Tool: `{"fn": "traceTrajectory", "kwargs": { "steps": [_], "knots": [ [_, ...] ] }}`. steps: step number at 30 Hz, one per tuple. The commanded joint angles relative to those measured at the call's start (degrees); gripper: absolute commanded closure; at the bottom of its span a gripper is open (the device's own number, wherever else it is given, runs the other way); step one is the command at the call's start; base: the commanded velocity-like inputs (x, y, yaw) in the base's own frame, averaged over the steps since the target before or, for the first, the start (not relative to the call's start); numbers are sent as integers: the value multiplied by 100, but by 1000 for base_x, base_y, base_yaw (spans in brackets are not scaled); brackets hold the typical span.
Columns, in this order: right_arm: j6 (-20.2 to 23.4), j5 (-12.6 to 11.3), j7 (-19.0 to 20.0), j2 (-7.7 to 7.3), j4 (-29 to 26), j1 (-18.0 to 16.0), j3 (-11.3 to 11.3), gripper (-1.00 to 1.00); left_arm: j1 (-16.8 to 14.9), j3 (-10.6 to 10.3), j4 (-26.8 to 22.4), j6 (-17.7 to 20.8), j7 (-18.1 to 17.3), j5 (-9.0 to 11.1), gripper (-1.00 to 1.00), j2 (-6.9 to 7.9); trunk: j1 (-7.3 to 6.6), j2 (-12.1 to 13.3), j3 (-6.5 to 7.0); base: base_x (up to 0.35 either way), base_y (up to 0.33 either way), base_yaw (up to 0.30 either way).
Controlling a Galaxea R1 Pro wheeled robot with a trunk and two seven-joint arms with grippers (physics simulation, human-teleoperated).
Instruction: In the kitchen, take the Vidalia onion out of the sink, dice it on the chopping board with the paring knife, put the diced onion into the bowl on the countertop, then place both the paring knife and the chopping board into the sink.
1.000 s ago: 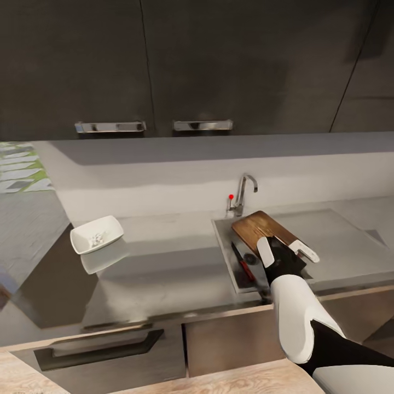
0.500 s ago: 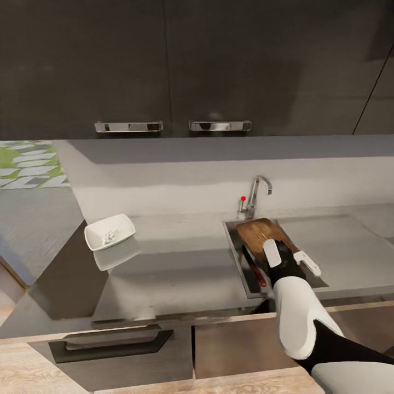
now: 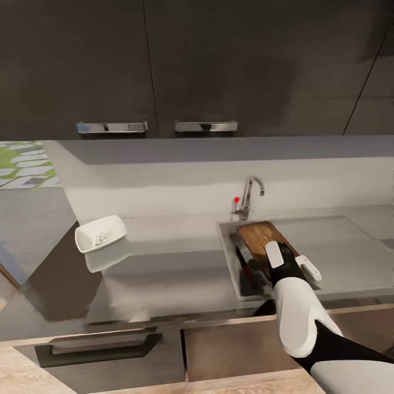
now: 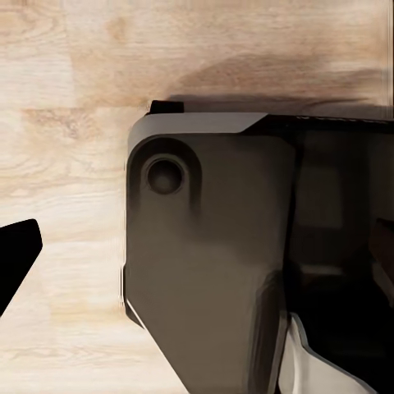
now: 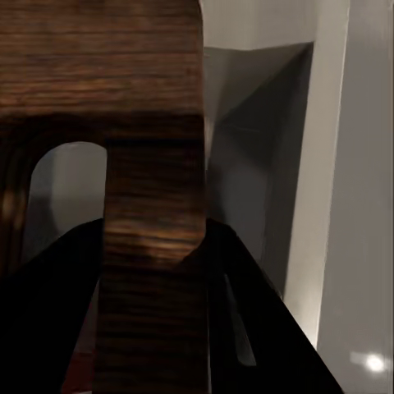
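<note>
Step in hand: last step by my reading, setting the chopping board (image 3: pixel 261 238) into the sink (image 3: pixel 229 261).
Right claw (image 3: pixel 293 261): its two white fingers (image 3: pixel 274 254) straddle the near end of the chopping board; the right wrist view shows dark wood grain running between the claw's dark fingers, so it is closed around the board's end.
Chopping board: tilted over the sink, far end up toward the tap (image 3: pixel 249 196), near end at the claw; whether it touches the basin rim I cannot tell.
Paring knife (image 3: pixel 244 261): lies down in the basin, just beside the board's left edge, dark blade and a hint of red handle visible.
Bowl (image 3: pixel 100 233): sits on the table (image 3: pixel 169 262) well apart from the sink, to the left, with small pale pieces inside that I take for diced onion.
Left claw: the left wrist view looks at pale wood floor and a dark grey robot body; one dark fingertip (image 4: pixel 16 250) shows at the edge, and I cannot tell whether the claw is wide or narrow.
Progress: knife placed, onion apparently in the bowl; the board is the only piece not yet at rest.
Next move calls for: lowering the board until it rests inside the basin, clear of the knife and tap, then spreading the fingers and lifting away.
</note>
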Motion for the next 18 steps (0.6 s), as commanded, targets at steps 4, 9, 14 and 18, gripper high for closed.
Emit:
{"fn": "traceTrajectory", "kwargs": {
  "steps": [4,9,14,18],
  "knots": [
    [58,19,-12,3,4,5,-9,100,-11,-48,33,-38,6,44,-100,-13,5,-12,-12,157,-256,0],
    [58,18,4,3,71,7,2,100,-11,-48,35,-35,6,48,-100,-6,5,-12,-12,83,-129,0],
    [-202,6,38,3,394,7,-2,100,-9,-48,35,-36,1,49,-100,-5,5,-12,-12,74,24,0],
    [-361,-3,41,3,579,7,5,100,-10,-48,35,-35,-2,49,-100,-5,5,-12,-12,176,138,0]
  ]
}}
